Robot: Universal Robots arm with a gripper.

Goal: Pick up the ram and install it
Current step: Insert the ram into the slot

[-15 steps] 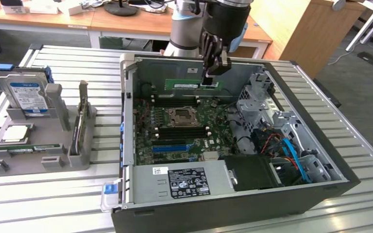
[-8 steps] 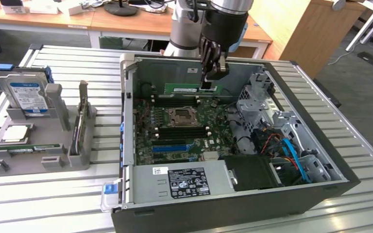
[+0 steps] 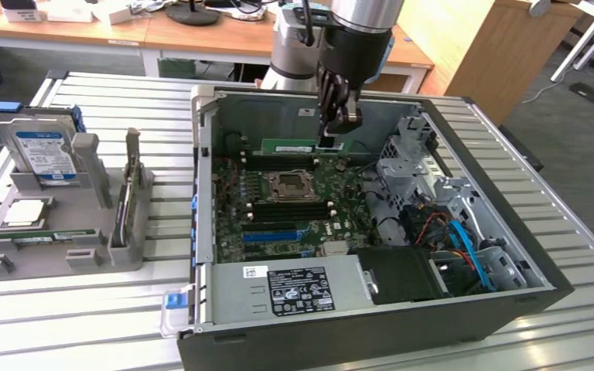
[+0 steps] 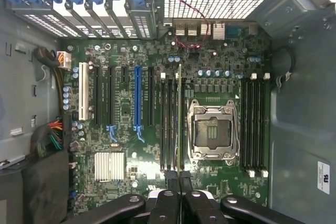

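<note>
My gripper (image 3: 330, 139) reaches down into the open computer case (image 3: 206, 193) at its far side. It is shut on the ram (image 3: 293, 146), a narrow green stick with a white label, held level and on edge well above the motherboard (image 3: 276, 224). In the wrist view the ram (image 4: 179, 114) shows edge-on as a thin line between the black fingertips (image 4: 169, 178). It runs along the black memory slots (image 4: 169, 124) right beside the empty processor socket (image 4: 212, 129). It does not sit in a slot but hovers above.
A grey holder (image 3: 121, 247) on the exterior view's left carries a hard drive (image 3: 39, 151) and a square silver processor chip (image 3: 25, 212). Inside the case lie a power supply (image 3: 297, 287), a drive cage (image 3: 405, 158) and cables (image 3: 462, 239). More memory slots (image 4: 254, 124) flank the socket's other side.
</note>
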